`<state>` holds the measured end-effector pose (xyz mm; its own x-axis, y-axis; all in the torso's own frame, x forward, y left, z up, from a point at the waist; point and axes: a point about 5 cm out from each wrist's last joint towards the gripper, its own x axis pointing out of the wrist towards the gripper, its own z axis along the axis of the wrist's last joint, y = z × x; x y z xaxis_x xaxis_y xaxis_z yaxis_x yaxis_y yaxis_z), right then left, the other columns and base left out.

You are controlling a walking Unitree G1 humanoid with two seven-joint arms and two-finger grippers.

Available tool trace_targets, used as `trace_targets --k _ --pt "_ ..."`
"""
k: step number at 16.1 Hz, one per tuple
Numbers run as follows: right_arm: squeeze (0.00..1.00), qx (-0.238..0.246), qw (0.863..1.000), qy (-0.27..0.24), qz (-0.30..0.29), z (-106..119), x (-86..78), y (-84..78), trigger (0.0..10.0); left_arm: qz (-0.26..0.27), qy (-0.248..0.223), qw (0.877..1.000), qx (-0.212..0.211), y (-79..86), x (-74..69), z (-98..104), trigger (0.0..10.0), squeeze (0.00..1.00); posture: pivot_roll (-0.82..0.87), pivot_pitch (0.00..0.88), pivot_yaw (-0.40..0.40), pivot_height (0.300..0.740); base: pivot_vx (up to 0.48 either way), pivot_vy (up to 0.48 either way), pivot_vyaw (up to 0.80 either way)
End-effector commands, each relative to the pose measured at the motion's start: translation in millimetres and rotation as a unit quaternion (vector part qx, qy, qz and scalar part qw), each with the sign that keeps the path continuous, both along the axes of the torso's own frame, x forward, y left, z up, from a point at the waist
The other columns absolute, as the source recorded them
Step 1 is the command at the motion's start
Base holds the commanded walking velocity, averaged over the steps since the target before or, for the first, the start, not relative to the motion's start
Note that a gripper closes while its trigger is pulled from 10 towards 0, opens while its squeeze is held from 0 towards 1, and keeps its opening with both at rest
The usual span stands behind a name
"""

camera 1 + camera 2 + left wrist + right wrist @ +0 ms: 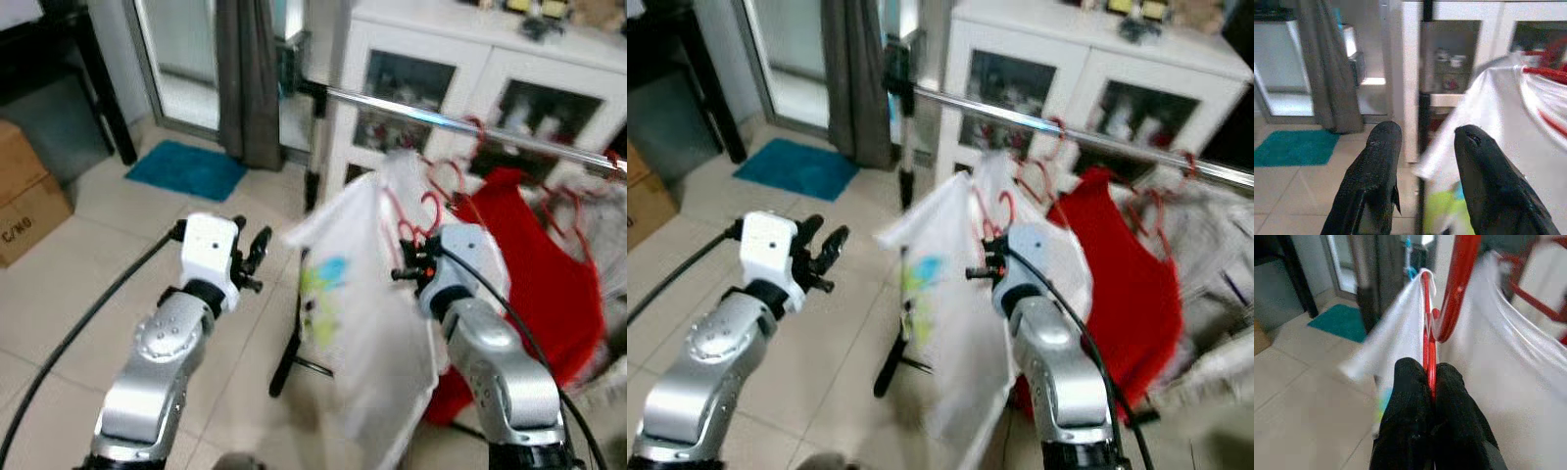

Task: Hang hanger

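Right wrist view: our right gripper (pixel 1429 377) is clamped on the red hanger (pixel 1428 333), its wire pinched between both fingers, white shirt (pixel 1396 333) draped over it. From the head views the hanger sits below the rail (pixel 441 122), not hooked on; the shirt hangs in front of us, its edge just beside the rack's upright post (pixel 904 137). More red hangers (pixel 436 191) and a red garment (pixel 534 264) hang off the rail to the right, crowding that side. Left of the shirt we have open tile floor (pixel 98 284) out to the teal mat (pixel 186 168) and grey curtain (pixel 247 78). Left gripper (pixel 1425 134) is raised, fingers spread, nothing between them; its view looks at the white cabinet (pixel 1410 73) and the shirt's edge. Cardboard box (pixel 29 201) at far left carries dark print, partly readable as "C/NO". Shirt has a green-and-blue graphic (pixel 321 294), too blurred to read.
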<state>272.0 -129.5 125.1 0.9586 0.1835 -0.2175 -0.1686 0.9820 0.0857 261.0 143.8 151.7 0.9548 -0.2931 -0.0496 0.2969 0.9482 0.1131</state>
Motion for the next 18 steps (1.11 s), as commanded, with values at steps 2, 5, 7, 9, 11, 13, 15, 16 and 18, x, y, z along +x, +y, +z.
trace_targets --k 2,5,7,9,11,13,15,16,18 --pt "0.0 0.0 1.0 -0.027 0.011 12 3.3 8.5 10.0 -0.006 0.005 1.0 0.011 3.2 -2.1 -1 10.0 0.0 0.08 0.071 -0.087 0.74 0.412 0.0 0.0" --pt "0.0 0.013 0.999 -0.044 -0.011 21 8.9 6.4 10.0 -0.02 0.007 0.999 0.03 4.7 -3.9 -2 10.0 0.0 0.09 0.069 -0.088 0.74 0.409 0.0 0.0" --pt "0.0 0.021 0.998 -0.058 -0.033 30 14.2 1.8 10.0 -0.021 0.004 0.999 0.033 6.6 -1.6 0 10.0 0.0 0.09 0.068 -0.084 0.74 0.412 0.0 0.0" --pt "0.0 0.027 0.996 -0.071 -0.056 35 16.9 -2.4 10.0 -0.028 0.002 0.999 0.036 5.7 -0.2 2 10.0 0.0 0.09 0.064 -0.073 0.74 0.411 0.0 0.0" --pt "0.0 0.039 0.993 -0.082 -0.075 42 19.4 -6.1 10.0 -0.051 0.004 0.998 0.043 2.0 1.4 3 10.0 0.0 0.09 0.059 -0.046 0.74 0.394 0.0 0.0" --pt "0.0 0.048 0.991 -0.087 -0.095 46 20.1 -10.4 10.0 -0.093 0.007 0.994 0.055 -4.1 2.7 4 10.0 0.0 0.1 0.053 -0.026 0.74 0.0 0.0 0.0" --pt "0.0 0.046 0.99 -0.084 -0.099 46 19.5 -9.2 10.0 -0.137 0.003 0.989 0.049 -9.9 1.3 6 10.0 0.0 0.1 0.047 -0.002 0.74 0.0 0.0 0.0" --pt "0.0 0.048 0.99 -0.086 -0.104 47 19.7 -8.9 10.0 -0.154 -0.001 0.987 0.042 -11.6 0.5 7 10.0 0.0 0.09 0.043 0.01 0.74 0.0 0.0 0.0" --pt "0.0 0.044 0.989 -0.093 -0.111 50 21.5 -9.1 10.0 -0.185 0.0 0.982 0.033 -14.0 -1.6 9 10.0 0.0 0.09 0.041 0.02 0.74 0.0 0.0 0.0"
